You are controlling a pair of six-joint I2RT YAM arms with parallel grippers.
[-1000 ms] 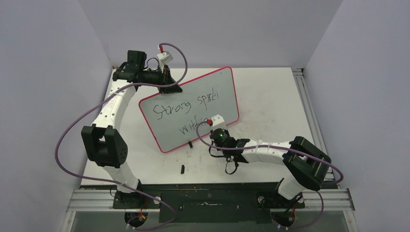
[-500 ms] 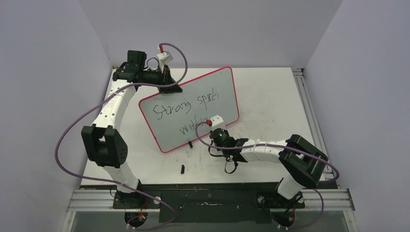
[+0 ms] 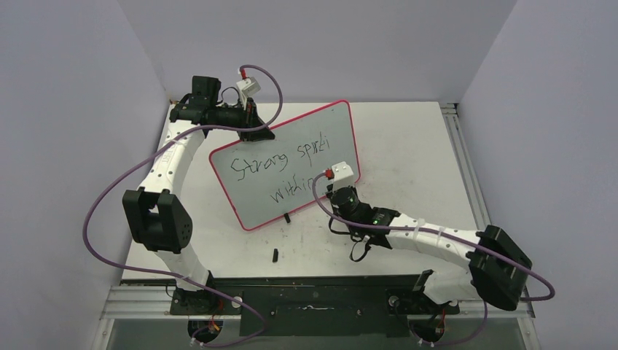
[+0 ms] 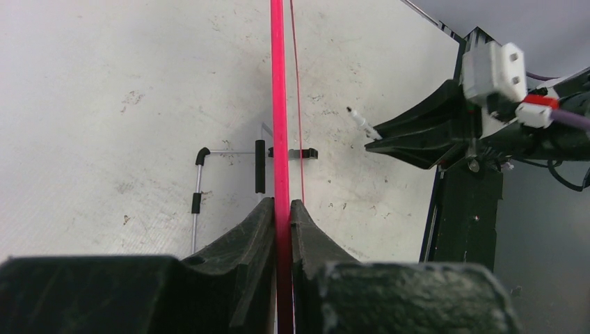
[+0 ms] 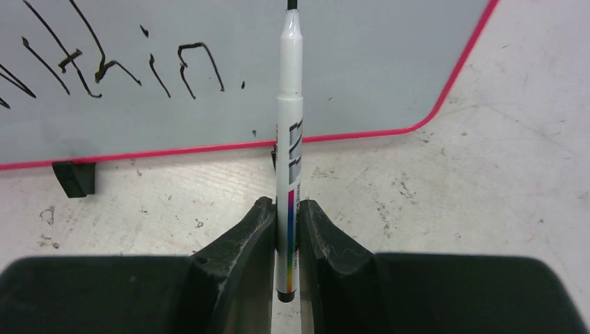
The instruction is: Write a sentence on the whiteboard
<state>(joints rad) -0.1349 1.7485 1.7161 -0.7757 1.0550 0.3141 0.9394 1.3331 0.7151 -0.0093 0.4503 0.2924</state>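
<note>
The whiteboard (image 3: 321, 127), pale with a pink-red rim, stands tilted on the table. The sentence (image 3: 280, 158) is on it in black script: "Strong spirit" above, "within." (image 3: 291, 191) below. My left gripper (image 3: 256, 131) is shut on the board's top rim (image 4: 279, 104), with the jaws (image 4: 280, 205) pressed against the pink edge. My right gripper (image 3: 334, 193) is shut on a white marker (image 5: 290, 139) at the board's lower right corner. The marker's black tip points at the board (image 5: 362, 69), to the right of the full stop after "within." (image 5: 104, 66).
A small black cap (image 3: 275, 254) lies on the table in front of the board. The board's black feet (image 5: 73, 177) and wire stand (image 4: 198, 181) rest on the scuffed tabletop. A metal rail (image 3: 459, 146) runs along the table's right edge. Walls close in the left, back and right.
My right arm has risen, carrying the marker up just past the end of "within". The left arm and the board have not moved.
</note>
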